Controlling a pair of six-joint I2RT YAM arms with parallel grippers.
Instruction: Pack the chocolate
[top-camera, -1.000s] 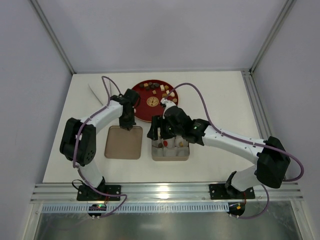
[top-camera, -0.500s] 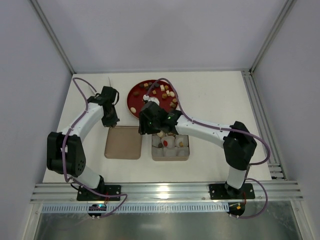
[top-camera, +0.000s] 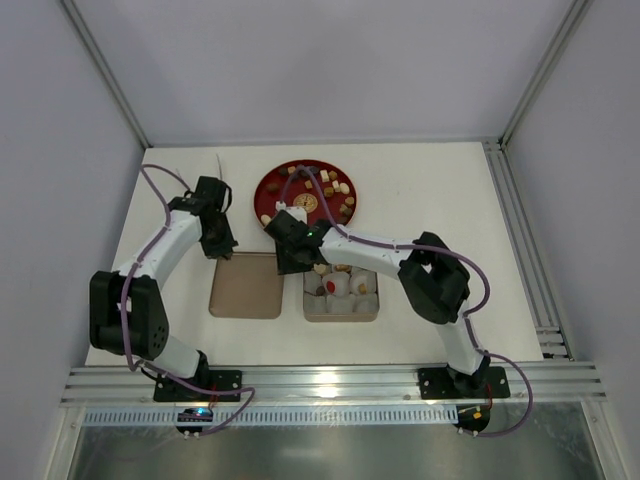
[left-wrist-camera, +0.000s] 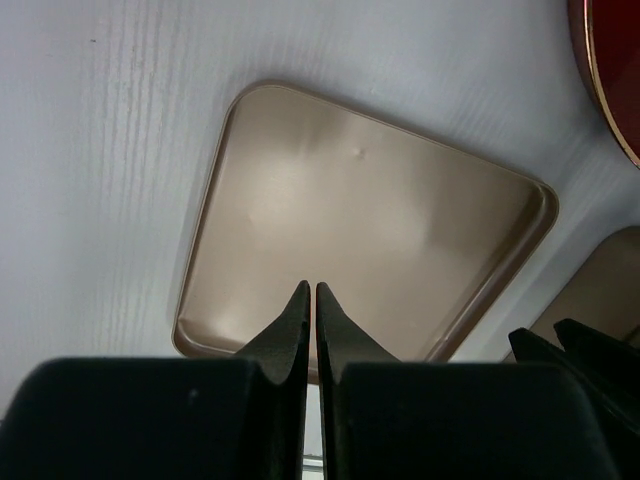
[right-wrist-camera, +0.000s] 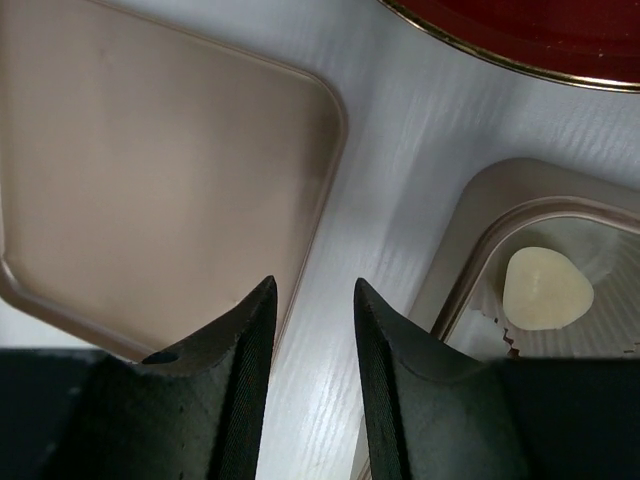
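The chocolate (top-camera: 338, 187) lies as several small brown, tan and cream pieces on a red plate (top-camera: 272, 186) at the back. A few pieces sit in white paper cups in the tan box (top-camera: 341, 312). One cream piece (right-wrist-camera: 544, 288) shows in a cup in the right wrist view. My left gripper (top-camera: 222, 250) (left-wrist-camera: 308, 287) is shut and empty above the far edge of the flat tan lid (top-camera: 246, 290) (left-wrist-camera: 370, 220). My right gripper (top-camera: 287, 258) (right-wrist-camera: 313, 288) is open and empty over the gap between the lid (right-wrist-camera: 140, 170) and the box (right-wrist-camera: 505, 190).
A flat gold-patterned disc (top-camera: 306, 203) lies on the plate among the pieces. The plate's rim shows in both wrist views (left-wrist-camera: 612, 80) (right-wrist-camera: 520, 40). The two grippers hang close together, and the right one's black fingers (left-wrist-camera: 575, 345) show in the left wrist view.
Both grippers have moved left: the left from over the middle of the lid's far edge to its left corner, the right from over the box to the gap beside the lid.
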